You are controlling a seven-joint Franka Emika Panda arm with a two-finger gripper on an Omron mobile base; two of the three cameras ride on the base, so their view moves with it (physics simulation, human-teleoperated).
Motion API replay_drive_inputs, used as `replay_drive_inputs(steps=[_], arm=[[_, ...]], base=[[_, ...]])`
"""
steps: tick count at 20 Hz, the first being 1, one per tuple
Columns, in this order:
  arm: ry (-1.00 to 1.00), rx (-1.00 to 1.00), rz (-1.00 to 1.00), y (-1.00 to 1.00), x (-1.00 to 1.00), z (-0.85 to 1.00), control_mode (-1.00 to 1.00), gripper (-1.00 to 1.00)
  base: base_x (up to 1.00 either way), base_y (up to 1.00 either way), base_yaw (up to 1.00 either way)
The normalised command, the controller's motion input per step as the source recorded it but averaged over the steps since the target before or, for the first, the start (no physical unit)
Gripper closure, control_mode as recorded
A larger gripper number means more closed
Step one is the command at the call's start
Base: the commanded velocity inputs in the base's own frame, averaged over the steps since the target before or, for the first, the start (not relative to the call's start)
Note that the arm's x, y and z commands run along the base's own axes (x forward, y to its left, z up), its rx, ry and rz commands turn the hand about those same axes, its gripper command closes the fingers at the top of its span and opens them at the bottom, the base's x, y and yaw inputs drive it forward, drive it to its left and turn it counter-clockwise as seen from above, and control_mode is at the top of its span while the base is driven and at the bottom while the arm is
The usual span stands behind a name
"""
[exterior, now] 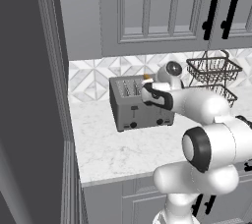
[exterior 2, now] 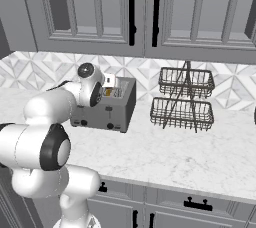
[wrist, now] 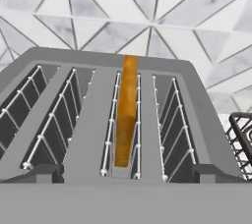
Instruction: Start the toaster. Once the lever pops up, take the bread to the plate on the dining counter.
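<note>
The grey toaster (exterior: pixel 138 107) (exterior 2: pixel 107 109) stands on the marble worktop against the tiled wall. The bread (wrist: pixel 127 115) stands on edge in the third slot from the left, its orange crust poking above the top (exterior: pixel 146 77) (exterior 2: pixel 107 92). My gripper (wrist: pixel 128 173) (exterior 2: pixel 111 83) hovers just above the toaster's front edge, looking down along the slots. It is open, and its fingertips (wrist: pixel 44 171) stand wide apart with nothing between them. The plate and the dining counter are out of view.
A two-tier black wire basket rack (exterior: pixel 214 73) (exterior 2: pixel 182 99) stands right of the toaster. Grey wall cabinets (exterior 2: pixel 135 12) hang overhead. A tall dark panel (exterior: pixel 29 95) bounds the worktop (exterior 2: pixel 190 157) on the left.
</note>
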Motion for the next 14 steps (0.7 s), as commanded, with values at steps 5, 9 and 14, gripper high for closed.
replay_drive_inputs(steps=[5, 9, 14], arm=[[0.07, 0.00, 0.00, 0.00, 0.10, -0.02, -1.00, -1.00], [0.00, 0.00, 0.00, 0.00, 0.22, -0.10, -1.00, -1.00], [0.00, 0.00, 0.00, 0.00, 0.22, -0.12, -1.00, -1.00]], base=[[0.00, 0.00, 0.00], [0.00, 0.00, 0.00], [0.00, 0.00, 0.00]])
